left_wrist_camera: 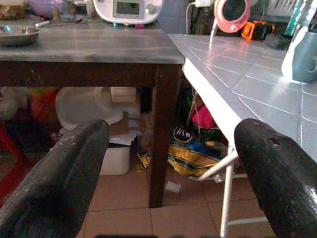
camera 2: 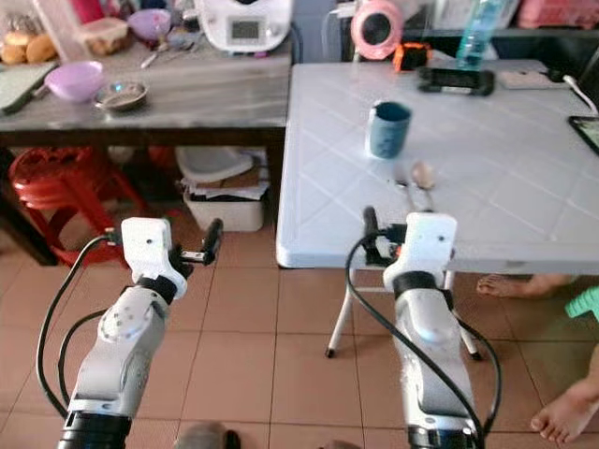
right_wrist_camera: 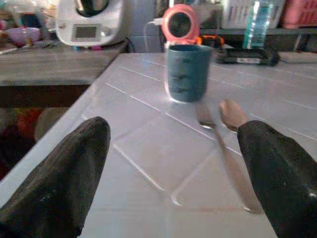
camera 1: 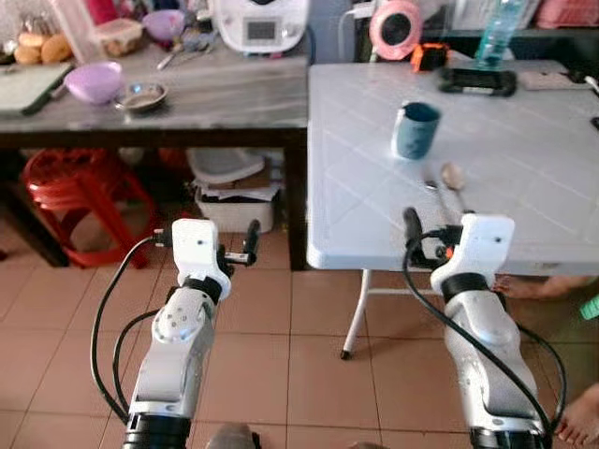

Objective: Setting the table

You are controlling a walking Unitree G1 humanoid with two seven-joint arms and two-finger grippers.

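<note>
A white folding table [camera 1: 524,150] stands ahead on the right. On it a blue mug [camera 1: 416,129] stands upright, and just in front of it lie a spoon [camera 1: 454,177] and a second metal utensil [camera 1: 436,194], side by side. My right gripper [camera 1: 435,229] is open at the table's near edge, level with the utensils and pointing at the mug [right_wrist_camera: 187,72]; its fingers [right_wrist_camera: 69,168] hold nothing. My left gripper [camera 1: 239,245] is open and empty over the tiled floor, left of the table's corner, facing the gap under both tables [left_wrist_camera: 171,131].
A grey wooden table [camera 1: 225,94] on the left carries a purple bowl [camera 1: 94,82], a metal bowl [camera 1: 143,95] and a white appliance [camera 1: 260,23]. A red stool [camera 1: 80,187] and boxes [camera 1: 234,201] sit beneath. A person's bare feet [camera 2: 562,412] are at the right.
</note>
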